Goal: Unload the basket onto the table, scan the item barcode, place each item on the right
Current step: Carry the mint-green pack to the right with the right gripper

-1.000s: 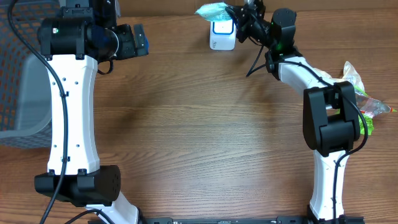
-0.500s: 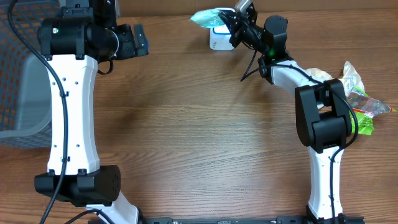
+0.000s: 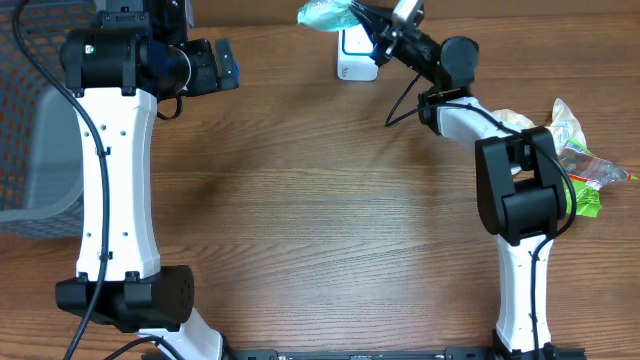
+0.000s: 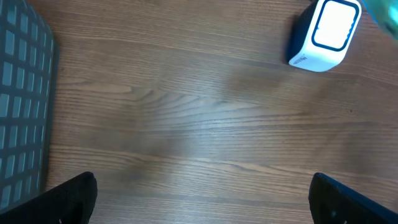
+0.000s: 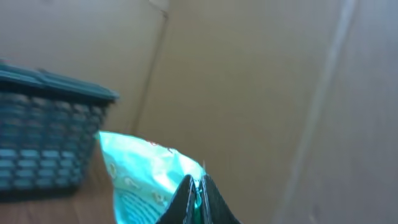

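At the table's far edge — packet (image 3: 325,14): a teal pouch held off the wood, near the scanner (image 3: 357,55) and a little to its left in the overhead view, not touching it.
Right gripper (image 3: 368,22): clamped on one end of the packet; the wrist view shows its fingers (image 5: 184,203) pinched together on the seam.
Scanner: a white box standing on the table; nothing visible tells whether it has read anything.
Barcode: not visible in any view.
Done: the item is picked up and sits close to the scanner.
Left to do: probably turning the coded face to the window — then setting the packet aside, perhaps in the basket (image 3: 30,120).
Left gripper (image 3: 222,66): spread wide, holding nothing, well apart from the packet.
Other packets (image 3: 580,165): heaped beside the right arm.
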Available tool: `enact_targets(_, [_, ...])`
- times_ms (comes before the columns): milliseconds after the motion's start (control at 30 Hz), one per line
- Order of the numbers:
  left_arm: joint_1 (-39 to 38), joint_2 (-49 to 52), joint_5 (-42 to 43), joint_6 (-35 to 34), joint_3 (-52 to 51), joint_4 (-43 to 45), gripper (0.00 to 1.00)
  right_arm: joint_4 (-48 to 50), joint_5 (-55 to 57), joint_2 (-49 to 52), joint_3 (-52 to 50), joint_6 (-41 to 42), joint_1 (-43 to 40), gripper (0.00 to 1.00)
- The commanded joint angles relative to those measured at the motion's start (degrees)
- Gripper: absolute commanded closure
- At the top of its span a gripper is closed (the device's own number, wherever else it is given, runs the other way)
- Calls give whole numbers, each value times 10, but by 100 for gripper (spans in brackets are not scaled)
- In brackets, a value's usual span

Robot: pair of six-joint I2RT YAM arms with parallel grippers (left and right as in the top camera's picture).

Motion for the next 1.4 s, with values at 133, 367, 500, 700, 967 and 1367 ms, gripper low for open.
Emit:
enact_targets(133, [0, -10, 3, -8, 2, 2, 0, 71, -123, -3, 8, 205, -65, 96])
enact_targets(367, [0, -10, 3, -8, 2, 2, 0, 66, -206, -3, 8, 255, -139, 96])
enact_targets(500, [0, -10, 3, -8, 2, 2, 0, 65, -244, -3, 8, 256, -187, 96])
enact_targets(700, [0, -10, 3, -8, 2, 2, 0, 39, -299, -3, 8, 255, -252, 96])
enact_targets(967, [0, -10, 4, -8, 2, 2, 0, -124, -287, -3, 8, 155, -311, 96])
enact_targets(1367, [0, -10, 3, -8, 2, 2, 0, -178, -403, -37, 8, 171, -332, 96])
